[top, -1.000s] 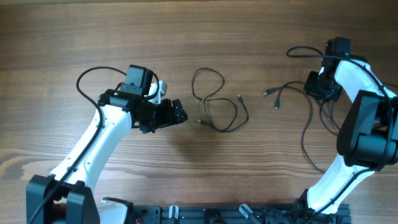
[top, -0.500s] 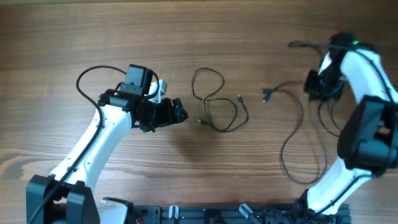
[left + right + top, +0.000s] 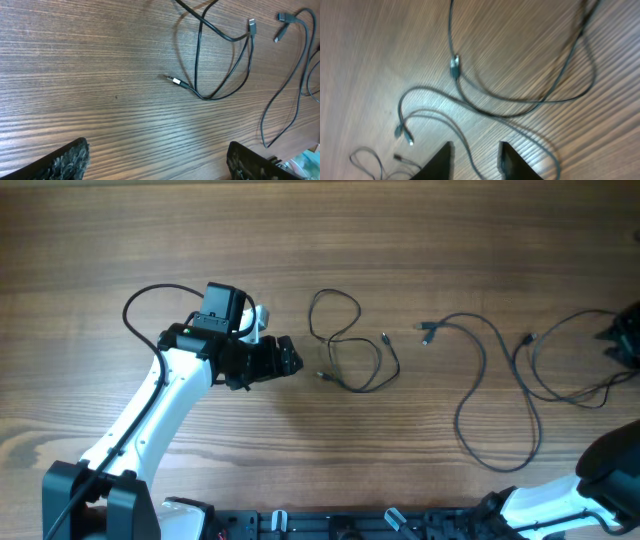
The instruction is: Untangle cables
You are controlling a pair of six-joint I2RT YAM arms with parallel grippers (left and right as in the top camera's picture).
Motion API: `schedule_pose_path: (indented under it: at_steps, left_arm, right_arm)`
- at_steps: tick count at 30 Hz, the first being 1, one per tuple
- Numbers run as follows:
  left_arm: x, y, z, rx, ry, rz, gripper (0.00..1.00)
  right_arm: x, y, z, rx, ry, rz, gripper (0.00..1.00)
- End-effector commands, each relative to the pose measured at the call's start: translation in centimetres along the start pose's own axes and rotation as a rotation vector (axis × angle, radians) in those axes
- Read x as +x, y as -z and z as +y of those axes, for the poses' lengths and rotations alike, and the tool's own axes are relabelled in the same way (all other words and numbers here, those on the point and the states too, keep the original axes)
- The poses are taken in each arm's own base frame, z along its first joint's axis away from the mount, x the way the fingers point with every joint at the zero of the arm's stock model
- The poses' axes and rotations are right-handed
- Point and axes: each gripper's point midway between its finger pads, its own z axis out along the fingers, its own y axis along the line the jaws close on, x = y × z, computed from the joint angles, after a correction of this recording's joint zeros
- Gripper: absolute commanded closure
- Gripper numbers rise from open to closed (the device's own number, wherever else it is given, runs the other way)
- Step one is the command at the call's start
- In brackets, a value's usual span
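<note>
Three thin black cables lie on the wooden table, the two right ones crossing. One is a loose loop [image 3: 347, 352] in the middle, also in the left wrist view [image 3: 200, 65] with its plug [image 3: 173, 79] toward me. A long cable [image 3: 483, 385] curves right of it, and a third [image 3: 560, 390] lies near the right edge. My left gripper [image 3: 287, 360] sits left of the loop, open and empty, with its fingertips [image 3: 67, 160] far apart. My right gripper [image 3: 476, 146] hovers above the right cables [image 3: 520, 102], jaws apart, holding nothing. A cable on the table runs under the gap.
The table is bare wood. The left arm's own thick wire [image 3: 150, 295] loops behind its wrist. The right arm's dark end [image 3: 625, 338] is at the right edge of the overhead view. A black rail [image 3: 350, 525] runs along the front edge.
My right arm has swung right, almost out of the overhead view. The bunched right cables now lie spread in long curves, and its jaws have parted. The left arm has not moved.
</note>
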Motion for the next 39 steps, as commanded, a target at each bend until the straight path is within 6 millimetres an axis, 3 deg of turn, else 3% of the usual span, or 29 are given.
schedule_pose_path:
  at_steps: [1,4,7,9,11,14,16,20,26,27,29,32,36,39]
  left_arm:
    - [0.0,-0.2,0.1,-0.005,-0.002,0.0,0.1]
    - [0.2,-0.2,0.3,-0.01,0.003,0.01,0.1]
    - [0.0,-0.2,0.2,-0.007,-0.001,0.002,0.1]
    - [-0.1,-0.2,0.1,-0.004,-0.003,-0.003,0.1]
    - [0.0,-0.2,0.1,-0.005,-0.002,0.0,0.1]
    - [0.2,-0.2,0.2,-0.01,0.003,0.01,0.1]
    - [0.2,-0.2,0.3,-0.01,0.003,0.01,0.1]
    - [0.3,-0.2,0.3,-0.011,0.004,0.013,0.1]
    - [0.2,-0.2,0.3,-0.01,0.003,0.01,0.1]
    - [0.2,-0.2,0.2,-0.01,0.003,0.009,0.1]
    - [0.1,-0.2,0.2,-0.009,0.001,0.006,0.1]
    - [0.1,-0.2,0.2,-0.008,0.001,0.006,0.1]
    - [0.1,-0.2,0.2,-0.008,0.001,0.006,0.1]
    - [0.1,-0.2,0.2,-0.008,0.001,0.006,0.1]
  right_arm:
    - [4.0,-3.0,-0.5,0.041,0.074,0.159,0.65]
    - [6.7,-3.7,-1.4,0.032,0.073,0.131,0.64]
    - [9.5,-2.4,-2.3,0.032,0.078,0.007,0.59]
    - [10.9,-2.0,-3.3,0.035,0.06,-0.116,0.37]
    - [11.2,-3.3,-4.3,0.053,-0.004,-0.157,0.34]
    - [11.6,-7.8,-6.1,0.076,-0.097,-0.15,0.34]
    - [11.6,-10.4,-8.4,0.158,-0.181,-0.167,0.32]
    - [11.0,-12.9,-10.1,0.23,-0.21,-0.154,0.37]
    - [12.5,-16.4,-12.1,0.319,-0.2,-0.015,0.34]
    - [12.7,-16.6,-12.1,0.323,-0.201,-0.005,0.4]
    - [13.0,-17.0,-11.3,0.27,-0.177,0.025,0.64]
    - [13.3,-17.4,-9.2,0.145,-0.125,0.063,0.82]
    - [13.4,-17.3,-7.4,0.055,-0.108,0.088,0.85]
    - [12.4,-15.6,-3.5,-0.126,-0.057,0.127,0.87]
